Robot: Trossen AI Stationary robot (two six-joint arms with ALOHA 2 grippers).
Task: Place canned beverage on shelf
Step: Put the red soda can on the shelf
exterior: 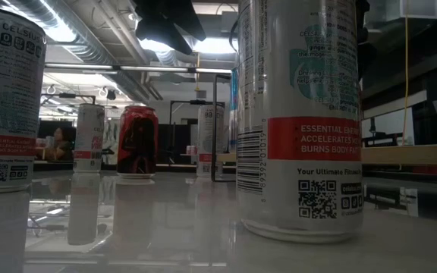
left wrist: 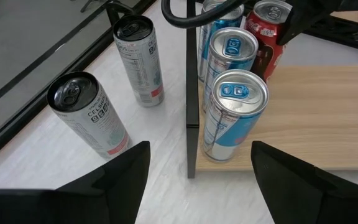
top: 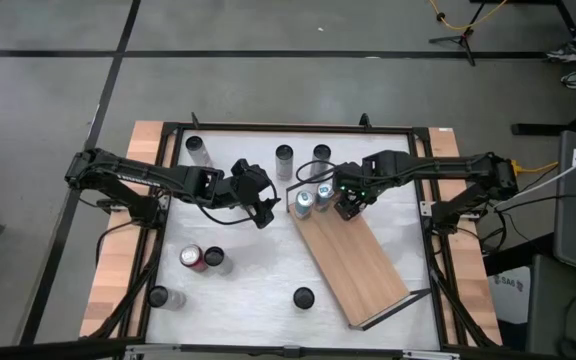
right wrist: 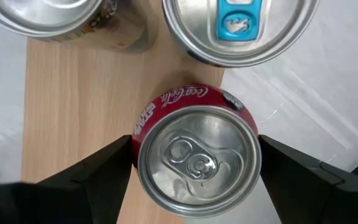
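Right tool (right wrist: 194, 163) is seen poised over the red Coca-Cola can with a silver top (right wrist: 196, 158), its two dark fingers (right wrist: 98, 177) spread on either side of the can; whether the pads touch the can's wall cannot be told. The can stands upright on the long light-wood shelf (top: 353, 262), at the end nearest the middle of the white worktop (top: 248, 285), just beside two slim silver cans with blue tabs (left wrist: 234, 112) that stand in a row along the black wire rail (left wrist: 192, 93).

Left tool (left wrist: 197, 177) is held open and empty above the worktop, just outside that rail, its fingers pointed toward the nearest blue-tabbed can. Two slim white-and-silver cans with red bands (left wrist: 91, 115) stand on the worktop beside the rail, apart from the shelf.

From above, the shelf is seen lying diagonally across the right half of the worktop. Further cans are scattered over the worktop, among them a second red can (top: 192, 257) at the left.
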